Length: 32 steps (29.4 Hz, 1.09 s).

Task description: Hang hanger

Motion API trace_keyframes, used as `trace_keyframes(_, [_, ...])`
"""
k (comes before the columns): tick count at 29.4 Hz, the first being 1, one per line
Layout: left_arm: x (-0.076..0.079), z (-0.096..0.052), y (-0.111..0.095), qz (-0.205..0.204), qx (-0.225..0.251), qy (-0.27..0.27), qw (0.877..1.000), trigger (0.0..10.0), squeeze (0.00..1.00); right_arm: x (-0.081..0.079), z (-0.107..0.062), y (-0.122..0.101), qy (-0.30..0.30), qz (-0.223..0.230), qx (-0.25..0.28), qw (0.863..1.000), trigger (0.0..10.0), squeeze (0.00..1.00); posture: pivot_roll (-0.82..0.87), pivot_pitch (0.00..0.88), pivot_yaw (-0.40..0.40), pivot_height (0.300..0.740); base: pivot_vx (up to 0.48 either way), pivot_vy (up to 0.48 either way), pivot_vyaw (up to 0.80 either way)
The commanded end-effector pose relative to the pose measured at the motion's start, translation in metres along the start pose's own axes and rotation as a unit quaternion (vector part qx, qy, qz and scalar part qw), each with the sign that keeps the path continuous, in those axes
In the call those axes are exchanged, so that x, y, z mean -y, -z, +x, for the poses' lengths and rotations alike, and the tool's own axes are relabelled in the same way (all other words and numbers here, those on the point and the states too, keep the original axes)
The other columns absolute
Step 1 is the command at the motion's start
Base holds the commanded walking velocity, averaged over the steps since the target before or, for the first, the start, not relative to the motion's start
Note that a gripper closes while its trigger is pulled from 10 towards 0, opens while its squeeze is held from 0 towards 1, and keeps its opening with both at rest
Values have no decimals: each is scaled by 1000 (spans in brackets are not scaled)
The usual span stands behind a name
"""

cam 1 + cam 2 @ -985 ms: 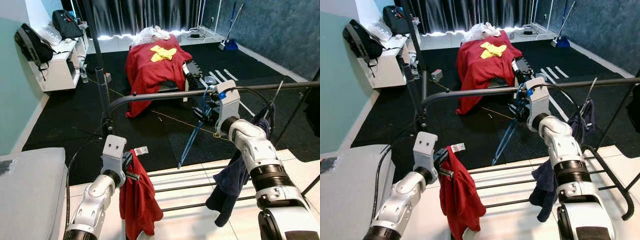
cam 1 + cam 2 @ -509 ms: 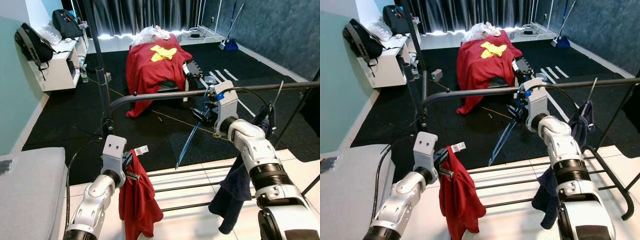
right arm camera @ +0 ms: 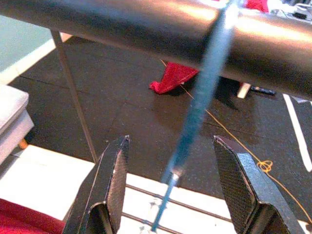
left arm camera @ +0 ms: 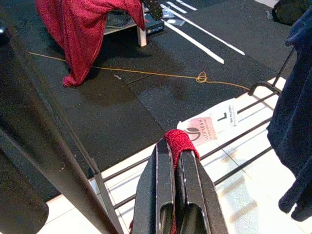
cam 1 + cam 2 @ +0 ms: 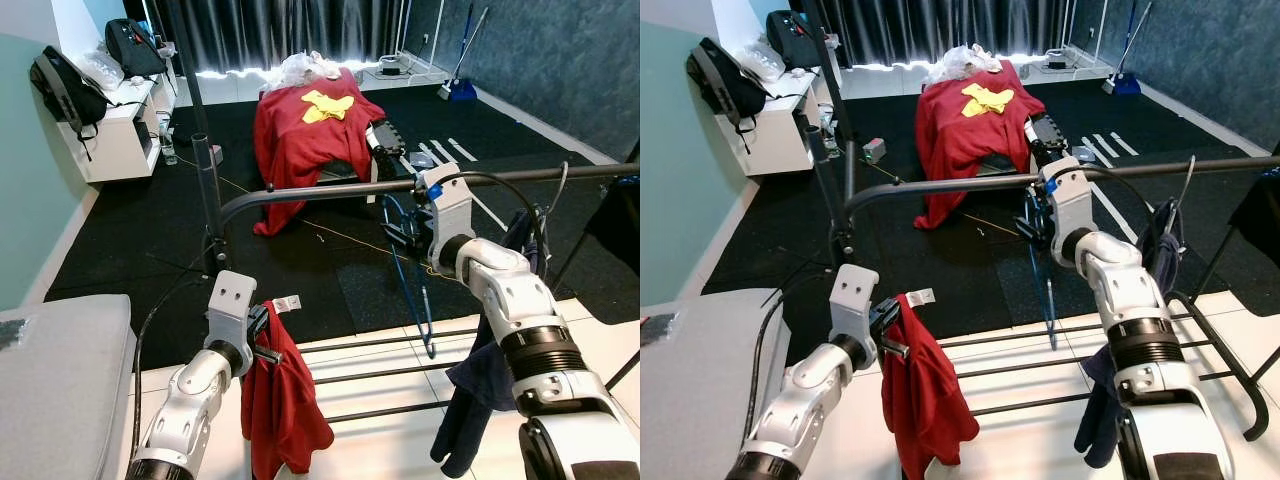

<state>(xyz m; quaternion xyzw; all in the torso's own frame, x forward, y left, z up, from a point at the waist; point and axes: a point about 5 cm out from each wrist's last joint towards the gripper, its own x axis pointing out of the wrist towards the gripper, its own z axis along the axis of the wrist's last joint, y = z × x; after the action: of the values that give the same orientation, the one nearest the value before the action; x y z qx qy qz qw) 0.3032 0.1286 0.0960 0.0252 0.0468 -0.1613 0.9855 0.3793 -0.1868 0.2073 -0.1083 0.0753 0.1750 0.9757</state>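
Blue hanger (image 5: 408,262) swung down onto rail (image 5: 330,190), between parted right jaws

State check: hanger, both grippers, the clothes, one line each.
Blue hanger: hooked on the black rail, hanging free.
Right gripper: open, at the rail, hanger between its fingers.
Left gripper: shut on red garment, held low.
Dark blue garment: hanging from the rail.

White garment tag (image 4: 204,129) on red cloth (image 4: 181,142), large "L", brand print unclear
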Motion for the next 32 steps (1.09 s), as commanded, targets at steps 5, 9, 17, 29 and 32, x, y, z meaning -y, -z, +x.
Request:
trace_keyframes(5, [0, -1, -3, 17, -2, 16, 1000, 10000, 0, 8, -7, -1, 27, -2, -13, 1000, 10000, 0, 58, 0, 14, 740, 0, 0, 0])
trace_keyframes(9, [1, -1, -3, 20, -3, 24, 1000, 10000, 0, 9, -11, -1, 30, 0, -24, 999, 10000, 0, 57, 0, 14, 740, 0, 0, 0])
trace_keyframes(17, [4, -1, -3, 29, -7, 38, 999, 10000, 0, 2, -20, 5, 9, 25, -65, 998, 10000, 0, 61, 0, 8, 740, 0, 0, 0])
trace_keyframes(29, [5, -3, -3, 38, -12, 45, 998, 10000, 0, -5, -27, 6, -3, 51, -80, 996, 4667, 0, 61, 0, 8, 740, 0, 0, 0])
trace_keyframes(32, [5, -3, -2, 39, -13, 46, 998, 10000, 0, -6, -28, 6, -3, 53, -81, 995, 0, 0, 62, 0, 6, 740, 0, 0, 0])
